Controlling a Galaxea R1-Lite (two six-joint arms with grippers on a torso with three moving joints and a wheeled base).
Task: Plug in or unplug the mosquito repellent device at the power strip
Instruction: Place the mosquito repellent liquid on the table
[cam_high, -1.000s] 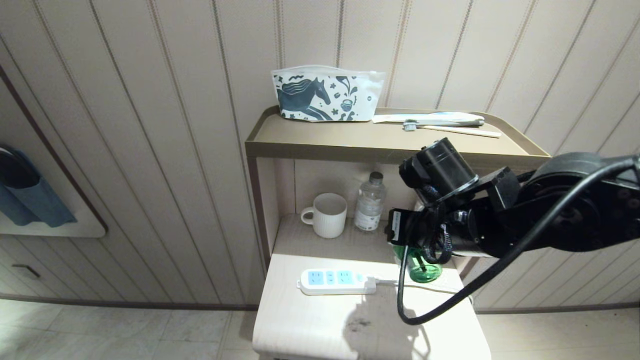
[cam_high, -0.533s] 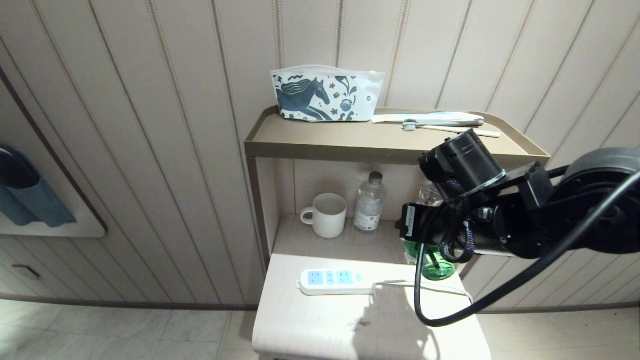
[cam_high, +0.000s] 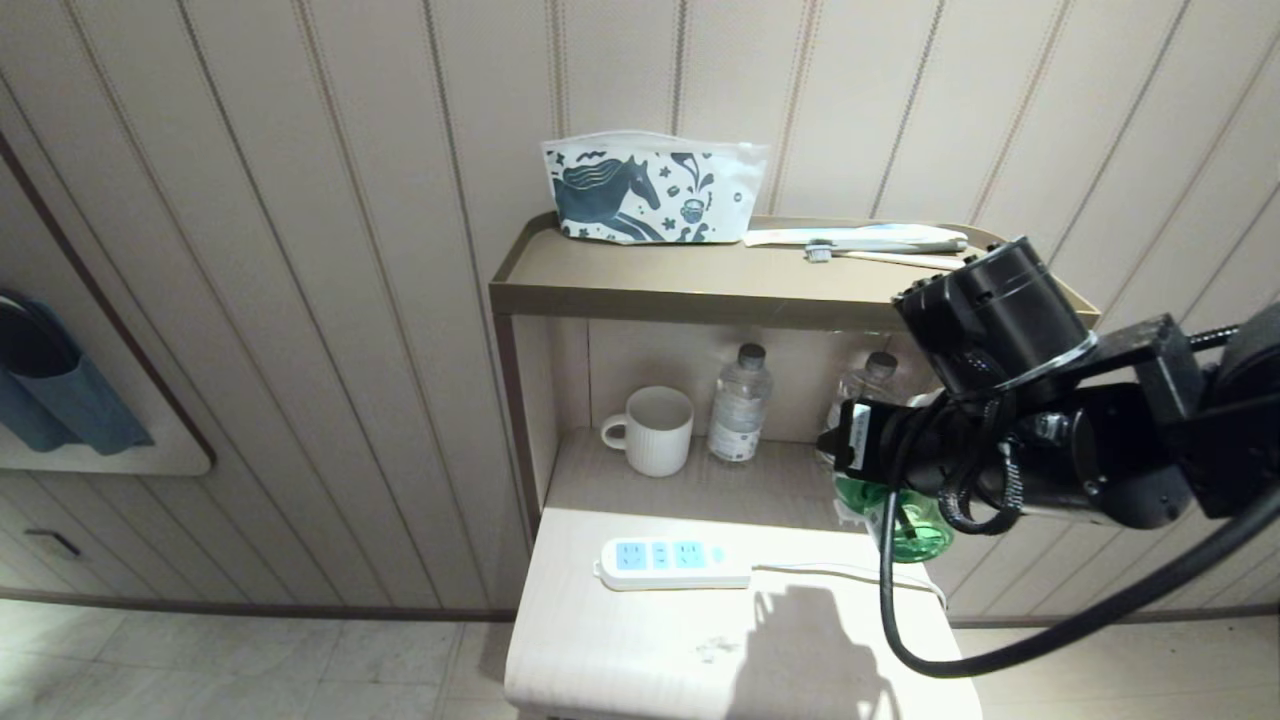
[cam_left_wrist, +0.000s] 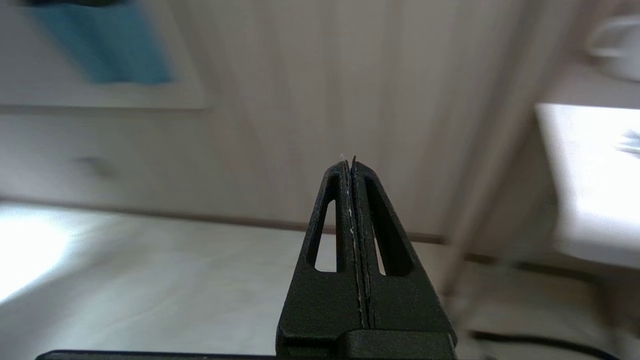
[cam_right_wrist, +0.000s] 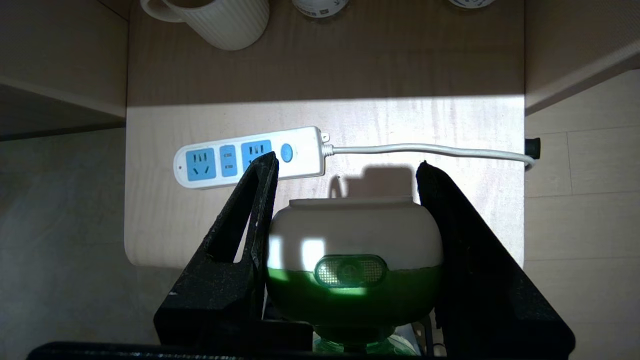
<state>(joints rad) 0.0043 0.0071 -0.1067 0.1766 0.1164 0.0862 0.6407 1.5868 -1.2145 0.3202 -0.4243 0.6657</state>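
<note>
Holding the device (cam_right_wrist: 355, 250) clamped between its fingers, the right gripper (cam_right_wrist: 345, 200) is hovering above the table (cam_high: 640, 640), right of the strip (cam_right_wrist: 250, 157). Next: lowering the device toward the table. Left gripper (cam_left_wrist: 352, 165) is pinched closed, empty.

We note: power strip (cam_right_wrist: 250, 157) smooth glossy white plastic, light-blue socket panels. Mosquito repellent device (cam_right_wrist: 355, 250) smooth matt white head, green translucent plastic below. Right claw (cam_right_wrist: 345, 200) fingers (cam_right_wrist: 250, 210) rough, grainy black plastic. Worktop (cam_right_wrist: 165, 210) pale wood grain, matt. Mug (cam_high: 655, 430) ribbed, white, matt.
</note>
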